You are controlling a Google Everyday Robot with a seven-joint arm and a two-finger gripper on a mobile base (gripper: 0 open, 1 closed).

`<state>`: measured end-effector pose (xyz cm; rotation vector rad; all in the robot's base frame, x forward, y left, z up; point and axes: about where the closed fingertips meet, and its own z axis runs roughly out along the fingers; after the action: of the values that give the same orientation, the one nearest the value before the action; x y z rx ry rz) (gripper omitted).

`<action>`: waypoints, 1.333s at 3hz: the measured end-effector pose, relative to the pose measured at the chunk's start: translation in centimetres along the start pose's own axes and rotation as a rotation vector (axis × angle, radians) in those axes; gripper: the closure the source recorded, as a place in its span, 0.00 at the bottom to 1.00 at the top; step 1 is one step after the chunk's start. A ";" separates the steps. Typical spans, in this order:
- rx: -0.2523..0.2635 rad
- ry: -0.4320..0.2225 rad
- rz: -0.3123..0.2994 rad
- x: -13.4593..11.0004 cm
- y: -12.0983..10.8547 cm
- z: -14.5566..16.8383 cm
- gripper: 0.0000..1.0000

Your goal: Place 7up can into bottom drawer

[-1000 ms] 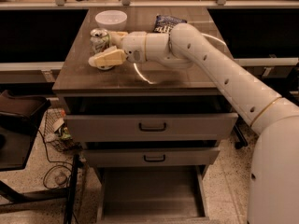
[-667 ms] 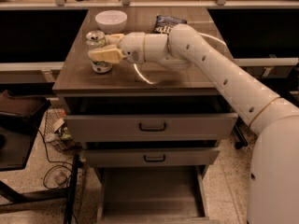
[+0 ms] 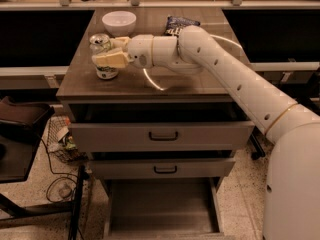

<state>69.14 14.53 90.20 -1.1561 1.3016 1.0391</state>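
Observation:
The 7up can (image 3: 101,43), white and silver with a silver top, stands upright on the wooden top of the drawer unit near its left edge. My gripper (image 3: 109,54) reaches in from the right at the can's height and sits around its middle, hiding part of its side. The can's base (image 3: 107,74) still rests on the wood. The bottom drawer (image 3: 160,209) is pulled out at floor level below the two upper drawers, and its flat grey floor is bare.
A white bowl (image 3: 119,21) stands just behind the can. A dark snack bag (image 3: 176,25) lies at the back right. The two upper drawers (image 3: 162,135) with dark handles are partly pulled out. A dark chair (image 3: 20,129) and a wire basket (image 3: 62,139) are at the left.
My gripper has moved slightly left and closed around the can's middle. The can has moved slightly left and toward the front.

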 end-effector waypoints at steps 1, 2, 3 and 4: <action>-0.003 -0.001 0.000 -0.1 0.1 0.2 1.00; -0.003 -0.001 0.000 -0.1 0.1 0.2 1.00; 0.001 -0.003 -0.055 -4.0 3.0 -3.3 1.00; -0.015 0.005 -0.088 -6.1 5.8 -6.5 1.00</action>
<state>62.27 9.42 96.47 -1.2165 1.2376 0.9838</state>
